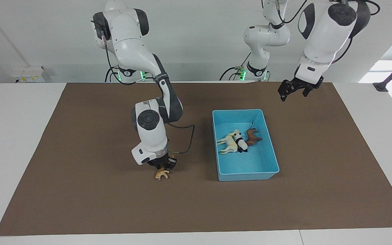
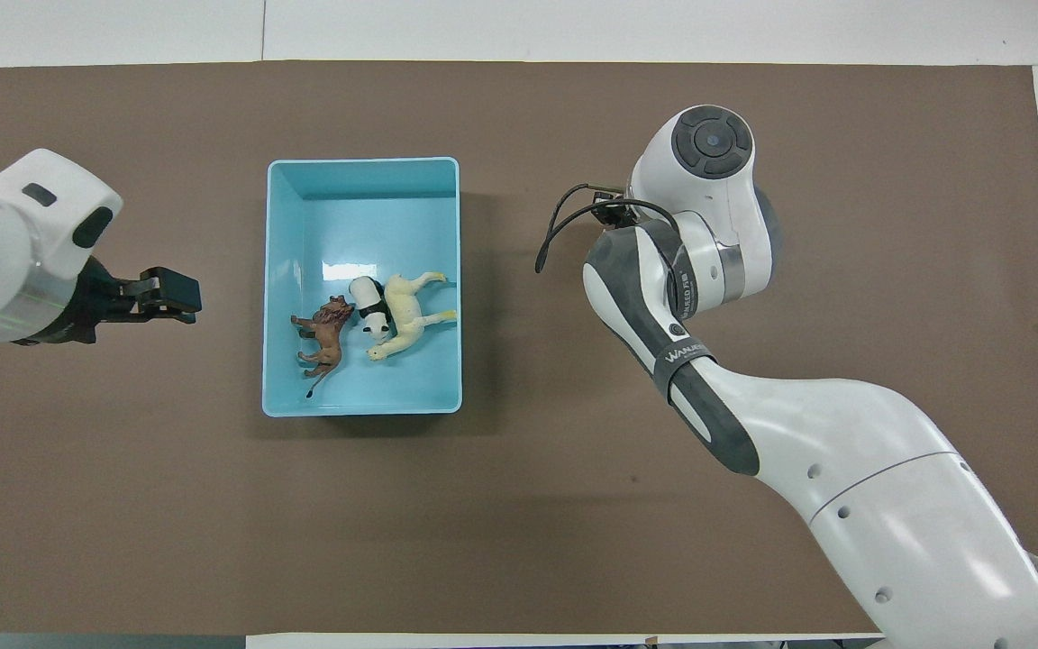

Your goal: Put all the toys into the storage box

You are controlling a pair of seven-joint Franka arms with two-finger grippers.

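Toys lie three together in the storage box [image 1: 244, 176] — the cream-white horse [image 1: 229, 143], the panda [image 1: 240, 144] touching it, and the brown lion [image 1: 252, 136] just beside the panda, toward the left arm's end of the table [image 1: 22, 143]. The orange tiger [image 1: 161, 174] rests on the brown mat [image 1: 90, 190], outside the box toward the right arm's end, with the right hand [image 1: 162, 166] clenched down on it from above. The left hand [image 1: 294, 91] hangs high over the mat — released, holding nothing, clear of the box and toward the left arm's end
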